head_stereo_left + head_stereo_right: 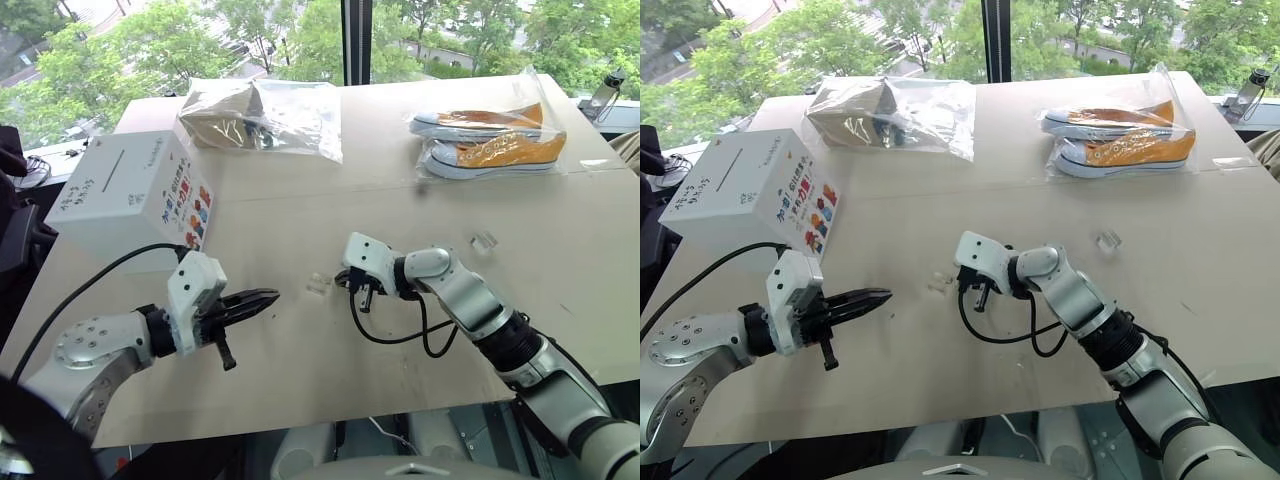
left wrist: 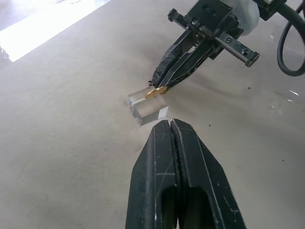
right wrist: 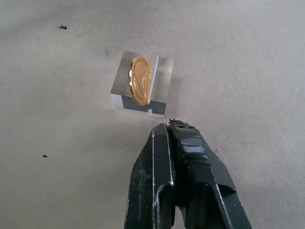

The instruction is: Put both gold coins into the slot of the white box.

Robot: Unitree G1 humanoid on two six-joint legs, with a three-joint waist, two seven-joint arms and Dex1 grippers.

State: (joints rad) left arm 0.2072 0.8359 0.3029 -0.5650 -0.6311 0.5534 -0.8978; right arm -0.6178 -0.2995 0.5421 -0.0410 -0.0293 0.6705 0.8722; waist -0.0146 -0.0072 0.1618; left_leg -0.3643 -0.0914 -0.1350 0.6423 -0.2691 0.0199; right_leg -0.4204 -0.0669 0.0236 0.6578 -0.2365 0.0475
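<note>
One gold coin (image 3: 141, 87) stands on edge in a small clear case (image 3: 162, 76) on the table, near its middle (image 1: 318, 284). My right gripper (image 3: 171, 128) is shut, its tips right at the case and just short of the coin; in the left wrist view those tips (image 2: 161, 88) sit against the coin (image 2: 155, 91). My left gripper (image 1: 265, 297) is shut on nothing, hovering a short way left of the case and pointing at it. The white box (image 1: 130, 195) stands at the table's left, its slot (image 1: 100, 165) on the top face.
A second clear case (image 1: 484, 241) lies right of centre. At the back are a clear bag with orange sneakers (image 1: 490, 140) and another with a brown item (image 1: 260, 115). The table's front edge (image 1: 380, 410) runs just below both arms.
</note>
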